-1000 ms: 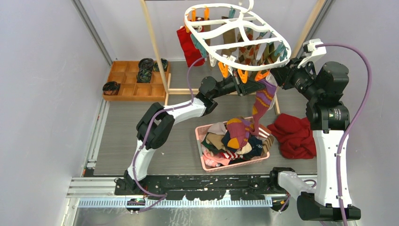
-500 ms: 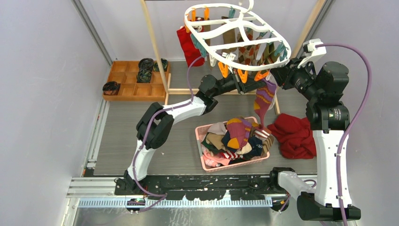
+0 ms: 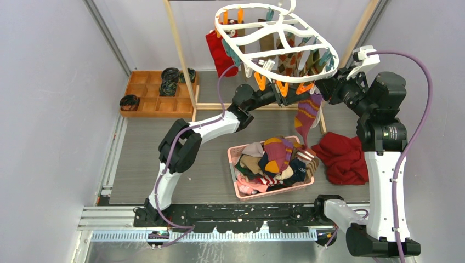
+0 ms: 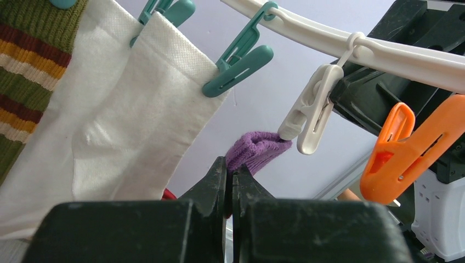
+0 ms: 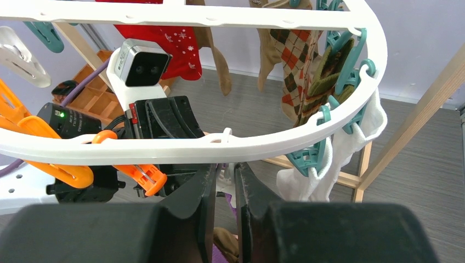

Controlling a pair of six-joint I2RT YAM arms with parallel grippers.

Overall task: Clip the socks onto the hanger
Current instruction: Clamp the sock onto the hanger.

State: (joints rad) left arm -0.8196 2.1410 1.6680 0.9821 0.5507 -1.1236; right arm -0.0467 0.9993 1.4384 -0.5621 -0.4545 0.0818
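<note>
The hanger (image 3: pixel 290 80), a white oval ring with orange and teal pegs, hangs over the table with several socks clipped along its far side. My left gripper (image 4: pixel 230 170) is shut on the cuff of a purple striped sock (image 4: pixel 257 149), and the cuff's tip sits right at the mouth of a white peg (image 4: pixel 312 112). The sock (image 3: pixel 307 118) dangles down toward the basket. My right gripper (image 5: pixel 225 167) reaches in under the hanger rim (image 5: pixel 263 145) from the right. Its jaws are nearly together on that white peg (image 5: pixel 225 183).
A pink basket (image 3: pixel 238 186) under the hanger holds a heap of socks (image 3: pixel 277 159). A red cloth (image 3: pixel 342 156) lies to its right. A wooden tray (image 3: pixel 151 101) with black rolls sits at the back left. Wooden rack posts (image 3: pixel 178 49) stand behind the hanger.
My left gripper has lifted the purple sock's cuff slightly up and right toward the white peg, and the toe has risen from the heap. The right arm has stayed put.
</note>
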